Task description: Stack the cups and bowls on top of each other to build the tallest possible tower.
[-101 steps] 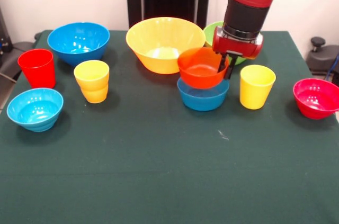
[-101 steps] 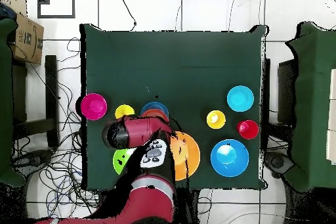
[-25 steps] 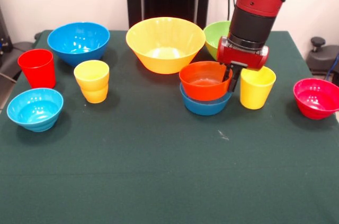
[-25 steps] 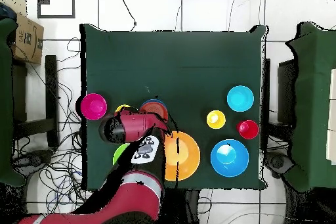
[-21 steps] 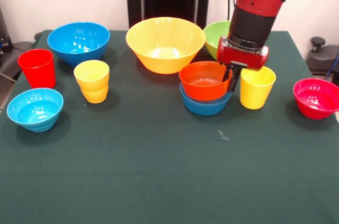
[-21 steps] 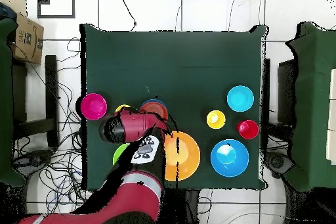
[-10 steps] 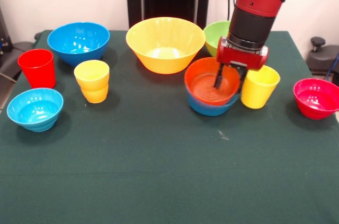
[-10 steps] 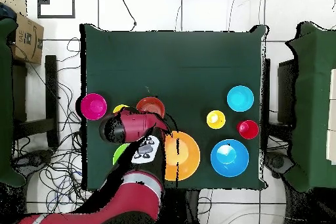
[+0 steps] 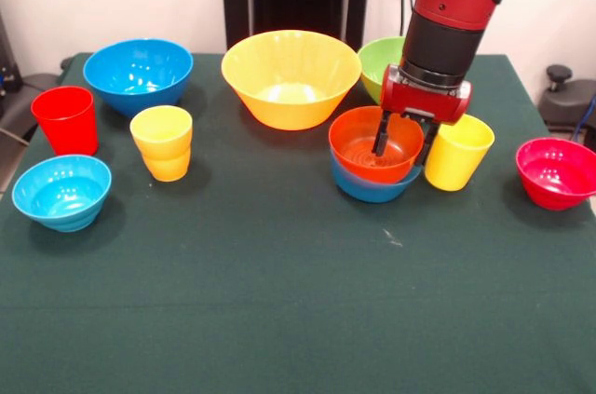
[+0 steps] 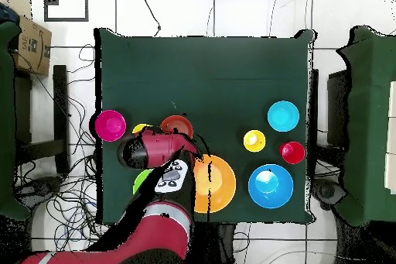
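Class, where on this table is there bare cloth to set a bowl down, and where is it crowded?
Free: the whole near strip of green cloth, below the light-blue plastic bowl and the crimson plastic bowl. Crowded: the far row, round the robot's hand.

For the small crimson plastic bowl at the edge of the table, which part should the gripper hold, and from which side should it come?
Probably the rim, from straight above. The small crimson plastic bowl stands upright with its mouth open upward and stands apart from the yellow plastic cup, so one finger could go inside and one outside the thin wall. Its rounded glossy sides narrow downward, so a grip across the body might slip.
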`<state>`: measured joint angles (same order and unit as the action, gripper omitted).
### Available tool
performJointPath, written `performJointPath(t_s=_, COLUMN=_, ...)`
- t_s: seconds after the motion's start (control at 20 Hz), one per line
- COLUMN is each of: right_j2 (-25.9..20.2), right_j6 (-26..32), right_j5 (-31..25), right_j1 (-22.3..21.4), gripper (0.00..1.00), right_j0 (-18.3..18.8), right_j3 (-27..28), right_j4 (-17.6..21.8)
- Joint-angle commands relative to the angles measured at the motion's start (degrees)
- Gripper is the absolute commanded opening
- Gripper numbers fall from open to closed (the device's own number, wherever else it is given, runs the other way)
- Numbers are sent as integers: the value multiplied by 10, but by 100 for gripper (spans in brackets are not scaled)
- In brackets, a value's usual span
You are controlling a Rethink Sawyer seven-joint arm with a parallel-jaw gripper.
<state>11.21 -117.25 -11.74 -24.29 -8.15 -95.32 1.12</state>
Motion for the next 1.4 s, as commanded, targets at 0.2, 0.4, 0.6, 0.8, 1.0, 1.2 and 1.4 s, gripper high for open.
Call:
performJointPath(t_s=0.2, right_j2=-44, right_j6=-84, right_j5=18, right_j1=51, gripper=100, right_j0=-6, right_j3=19, right_j4=-18)
performJointPath(t_s=0.4, right_j2=-45, right_j6=-75, right_j5=10, right_j1=45, gripper=100, right_j0=-2, right_j3=21, right_j4=-13)
performJointPath(t_s=0.6, right_j2=-50, right_j6=-78, right_j5=12, right_j1=46, gripper=100, right_j0=2, right_j3=18, right_j4=-16)
performJointPath(t_s=0.8, right_j2=-48, right_j6=-75, right_j5=13, right_j1=46, gripper=100, right_j0=1, right_j3=21, right_j4=-13)
performJointPath(t_s=1.0, right_j2=-48, right_j6=-77, right_j5=8, right_j1=38, gripper=100, right_j0=0, right_j3=16, right_j4=-15)
performJointPath(t_s=1.2, right_j2=-52, right_j6=-72, right_j5=0, right_j1=27, gripper=100, right_j0=6, right_j3=11, right_j4=-13)
performJointPath(t_s=1.4, right_j2=-54, right_j6=-65, right_j5=-25, right_j1=-5, gripper=100, right_j0=7, right_j3=0, right_j4=-13)
